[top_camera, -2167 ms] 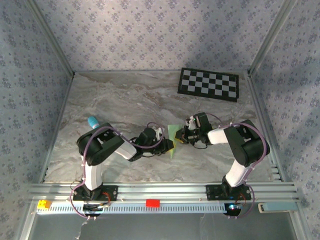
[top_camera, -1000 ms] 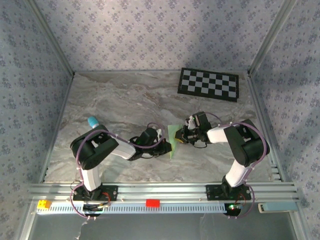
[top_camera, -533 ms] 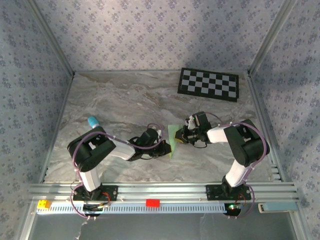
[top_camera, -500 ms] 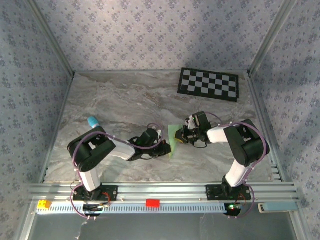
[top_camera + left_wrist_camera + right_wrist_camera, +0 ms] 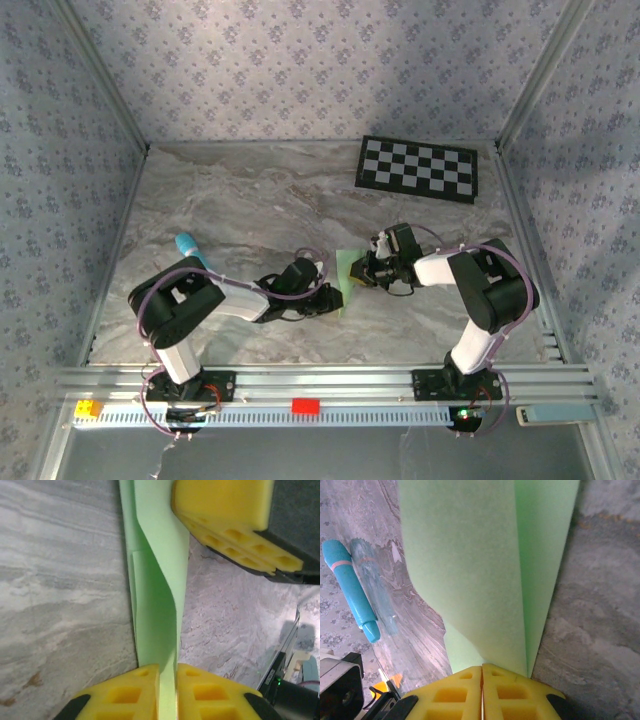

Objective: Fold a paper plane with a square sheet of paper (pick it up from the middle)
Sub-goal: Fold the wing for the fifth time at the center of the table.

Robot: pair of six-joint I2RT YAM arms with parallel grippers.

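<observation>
The paper (image 5: 347, 266) lies near the middle of the bench (image 5: 230, 200), partly folded and curving up between two hands. The left hand (image 5: 167, 670) pinches one end, the right hand (image 5: 482, 670) holds down a side edge. Likely mid-fold; next, the crease needs pressing flat

2 black-and-white arms (image 5: 468, 348) — purple cables (image 5: 492, 244), yellow pincer pads (image 5: 220, 500)
</observation>
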